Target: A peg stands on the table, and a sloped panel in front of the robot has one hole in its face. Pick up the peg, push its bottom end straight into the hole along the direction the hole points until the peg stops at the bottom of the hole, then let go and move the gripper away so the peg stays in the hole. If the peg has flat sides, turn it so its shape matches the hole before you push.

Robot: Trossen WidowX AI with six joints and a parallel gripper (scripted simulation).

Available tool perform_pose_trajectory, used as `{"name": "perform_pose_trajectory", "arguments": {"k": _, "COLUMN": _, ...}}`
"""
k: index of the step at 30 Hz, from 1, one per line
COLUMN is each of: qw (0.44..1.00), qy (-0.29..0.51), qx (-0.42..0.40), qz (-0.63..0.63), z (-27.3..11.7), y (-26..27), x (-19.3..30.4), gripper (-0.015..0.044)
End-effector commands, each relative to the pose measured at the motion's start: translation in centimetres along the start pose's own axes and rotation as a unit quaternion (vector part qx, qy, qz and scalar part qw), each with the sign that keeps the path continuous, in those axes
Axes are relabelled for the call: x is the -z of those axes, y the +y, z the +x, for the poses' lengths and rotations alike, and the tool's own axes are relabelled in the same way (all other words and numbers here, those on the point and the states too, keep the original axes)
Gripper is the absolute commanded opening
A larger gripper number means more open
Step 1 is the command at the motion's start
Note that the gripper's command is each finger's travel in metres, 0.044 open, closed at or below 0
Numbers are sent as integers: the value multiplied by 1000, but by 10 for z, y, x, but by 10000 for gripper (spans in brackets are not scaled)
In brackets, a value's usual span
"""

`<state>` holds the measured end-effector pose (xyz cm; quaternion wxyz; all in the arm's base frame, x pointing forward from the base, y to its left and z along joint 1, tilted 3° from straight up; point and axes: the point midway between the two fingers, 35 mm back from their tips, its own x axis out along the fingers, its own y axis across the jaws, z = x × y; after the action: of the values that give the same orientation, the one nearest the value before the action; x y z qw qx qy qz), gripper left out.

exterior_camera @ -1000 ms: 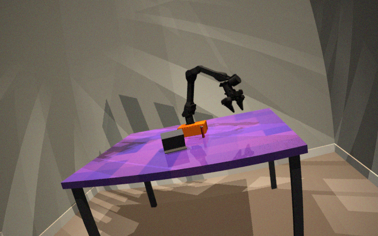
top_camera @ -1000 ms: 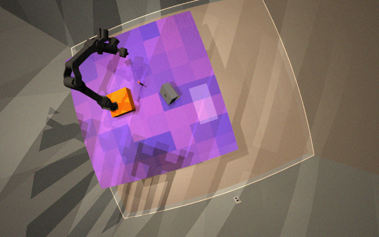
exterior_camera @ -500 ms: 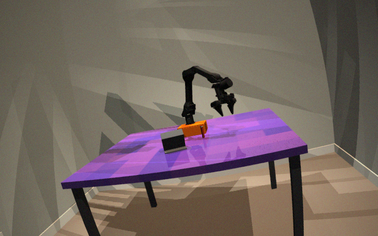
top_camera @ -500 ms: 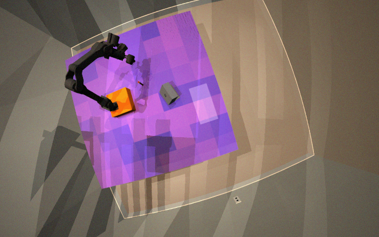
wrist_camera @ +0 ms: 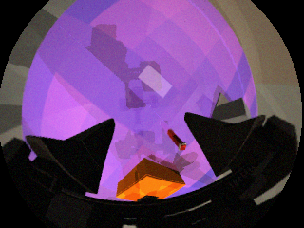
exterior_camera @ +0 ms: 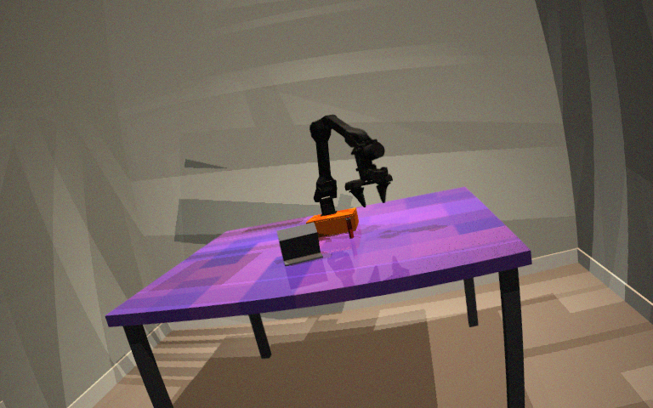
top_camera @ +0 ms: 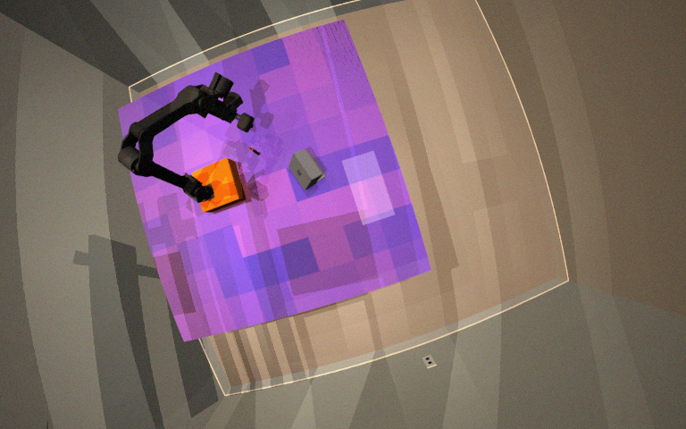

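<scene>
The peg is small, dark and red and stands upright on the table. The grey sloped panel stands beyond it from the arm's base. Its hole shows as a small dark spot on the face in the top view; its exact shape is too small to tell. My gripper is open and empty, pointing down, well above the table and off to one side of the peg. In the wrist view the peg lies between the fingers' outlines, nearer the right finger, far below the tips.
An orange block lies under the arm's base, close to the peg. A pale rectangle shows on the purple patchwork table. The arm's shadow falls across the table around the peg.
</scene>
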<state>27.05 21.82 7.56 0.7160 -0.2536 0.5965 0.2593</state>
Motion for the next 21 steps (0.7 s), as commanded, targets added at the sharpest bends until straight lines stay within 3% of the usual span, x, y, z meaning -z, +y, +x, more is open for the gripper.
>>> {"name": "perform_pose_trajectory", "arguments": {"k": 1, "qw": 1000, "qy": 14, "qx": -3, "qz": 6, "z": 1, "y": -11, "x": 11, "gripper": 440}}
{"name": "perform_pose_trajectory", "arguments": {"k": 21, "qw": 995, "qy": 81, "qx": -26, "qz": 56, "z": 1, "y": -70, "x": 71, "gripper": 440}}
